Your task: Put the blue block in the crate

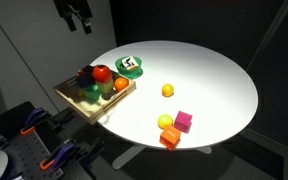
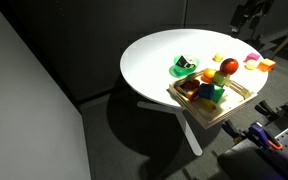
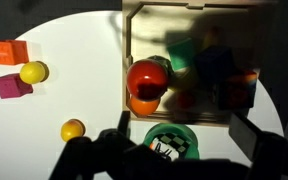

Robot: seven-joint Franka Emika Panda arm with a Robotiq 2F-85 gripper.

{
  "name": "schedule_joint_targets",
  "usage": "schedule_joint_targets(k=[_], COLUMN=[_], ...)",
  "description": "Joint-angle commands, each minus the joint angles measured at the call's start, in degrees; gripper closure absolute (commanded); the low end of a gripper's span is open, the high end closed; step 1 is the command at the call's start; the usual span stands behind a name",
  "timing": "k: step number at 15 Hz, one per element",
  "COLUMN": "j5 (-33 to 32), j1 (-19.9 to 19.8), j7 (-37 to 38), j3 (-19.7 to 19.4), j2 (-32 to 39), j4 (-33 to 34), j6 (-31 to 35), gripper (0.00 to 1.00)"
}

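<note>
Table (image 1: 209, 70): white round top; you see it across most of both exterior views and the left of the wrist view.
Green dish (image 3: 171, 140): bottom centre of the wrist view, holding a black-and-white patterned item.
Small orange-yellow ball (image 3: 73, 129): lower left, alone on the white surface.
Yellow ball (image 3: 33, 72): upper left, just beside the two blocks.
Magenta block (image 3: 12, 86): left edge, below the orange block.
Orange block (image 3: 6, 52): upper left corner.
Red ball (image 3: 146, 78): frame centre, glossy.
Orange ball (image 3: 144, 103): directly beneath the red ball in your frame.
</note>
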Motion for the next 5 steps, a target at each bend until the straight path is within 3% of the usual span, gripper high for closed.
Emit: schedule_joint_targets(k=[1, 5], j5=[0.13, 0.15], j1=[-0.25, -0.29], j7=[-0.17, -0.21], j3=[0.12, 0.02], j2=[-0.42, -1.10], j4=[0.08, 0.08], j6=[-0.11, -0.11], gripper=[0.00, 0.00])
